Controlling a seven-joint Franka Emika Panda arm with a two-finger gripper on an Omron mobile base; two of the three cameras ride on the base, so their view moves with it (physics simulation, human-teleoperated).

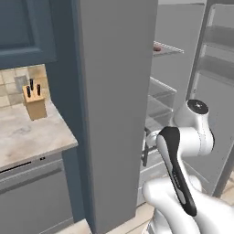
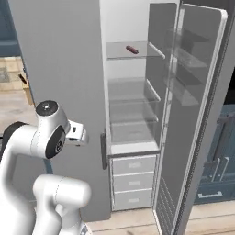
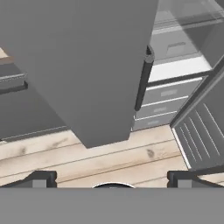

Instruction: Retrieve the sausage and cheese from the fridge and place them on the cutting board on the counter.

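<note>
Gripper (image 3: 112,178) spread wide and empty above the wooden floor (image 3: 109,157), fridge (image 2: 69,69) right door open, sausage (image 2: 131,49) lay on top glass shelf (image 2: 137,54).

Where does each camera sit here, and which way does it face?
Left base view: behind the arm's left, facing the fridge, counter and knife block; arm lower right.
Right base view: behind its right, facing the open fridge; arm lower left.
Hand view: looks down at floor and fridge; open gripper.
Both base views share the sausage.
</note>
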